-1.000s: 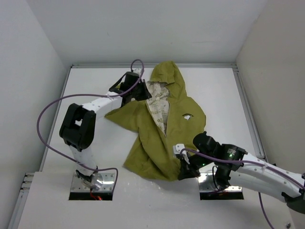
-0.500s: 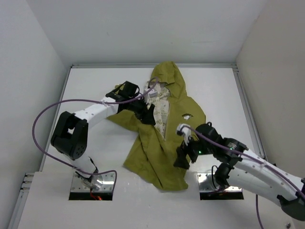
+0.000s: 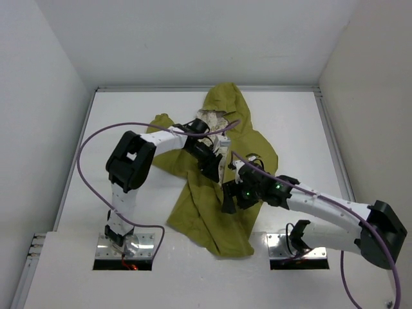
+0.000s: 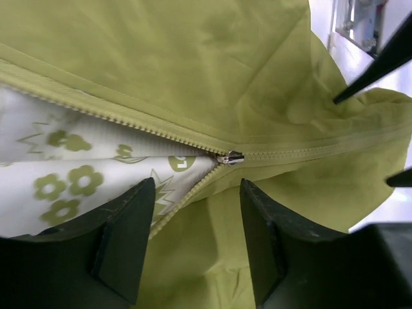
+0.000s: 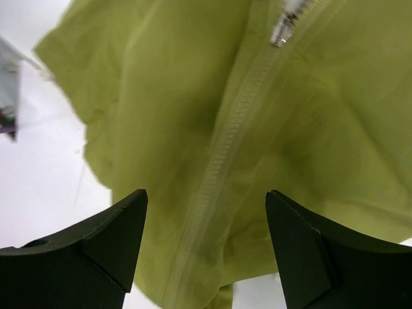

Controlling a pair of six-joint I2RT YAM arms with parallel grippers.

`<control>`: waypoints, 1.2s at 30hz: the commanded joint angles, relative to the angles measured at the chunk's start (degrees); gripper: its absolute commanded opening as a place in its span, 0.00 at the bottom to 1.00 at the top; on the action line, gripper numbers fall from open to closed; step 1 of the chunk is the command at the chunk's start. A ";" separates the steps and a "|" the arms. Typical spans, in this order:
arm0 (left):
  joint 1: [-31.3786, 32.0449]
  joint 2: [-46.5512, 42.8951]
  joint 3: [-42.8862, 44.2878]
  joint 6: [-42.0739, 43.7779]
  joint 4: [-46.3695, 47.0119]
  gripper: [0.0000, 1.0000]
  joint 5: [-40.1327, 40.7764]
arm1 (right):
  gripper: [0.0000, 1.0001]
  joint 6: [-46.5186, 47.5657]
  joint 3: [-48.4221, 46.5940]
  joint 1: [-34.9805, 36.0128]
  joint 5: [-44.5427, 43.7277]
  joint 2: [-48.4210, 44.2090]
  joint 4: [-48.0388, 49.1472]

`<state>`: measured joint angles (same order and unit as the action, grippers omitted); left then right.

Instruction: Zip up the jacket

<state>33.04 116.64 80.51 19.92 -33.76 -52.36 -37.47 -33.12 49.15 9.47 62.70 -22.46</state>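
Jacket point(image 3: 212, 212): one, olive-green, hooded, lying on the white tabletop point(image 3: 129, 116) about mid-scene, hood toward the far side, hem toward the near edge, fabric bunched. One sleeve spreads out to the left. Front is open at the collar end, with a cream lining point(image 4: 71, 174) printed in green showing. One zipper slider point(image 4: 230, 157) sits where the two tooth rows meet; past it the zip runs closed. The right wrist view shows the same slider point(image 5: 281, 31) at the top, with one closed line of teeth running toward the camera over the jacket point(image 5: 193, 96).

Two arms, two claws, both over the jacket's middle. Left claw point(image 3: 212, 168) comes in from the far left; its two fingers stand apart over the fabric point(image 4: 193, 64), short of the slider, gripping nothing. Right claw point(image 3: 228, 196) comes in from the near right, just beside the left one; its two fingers point(image 5: 116, 238) are also spread, nothing between them but the zip line below.

Two purple cables point(image 3: 84, 154), one per arm.
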 commanded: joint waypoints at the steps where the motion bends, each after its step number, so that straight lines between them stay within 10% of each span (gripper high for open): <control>1: 0.71 1.38 2.72 2.49 -0.52 0.61 -5.64 | 0.74 -2.51 1.04 0.86 -6.04 1.72 1.90; 28: 6.34 12.46 5.53 2.05 -1.57 0.69 -8.64 | 0.70 7.94 9.39 -1.34 -3.32 -13.13 -0.92; 36: 5.81 15.02 11.76 9.51 -12.10 0.28 -15.41 | 0.71 9.70 9.31 -1.24 -4.11 -14.01 -1.54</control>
<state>38.61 131.13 88.84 23.46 -39.70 -64.16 -29.32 -23.94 47.77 5.58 49.52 -24.51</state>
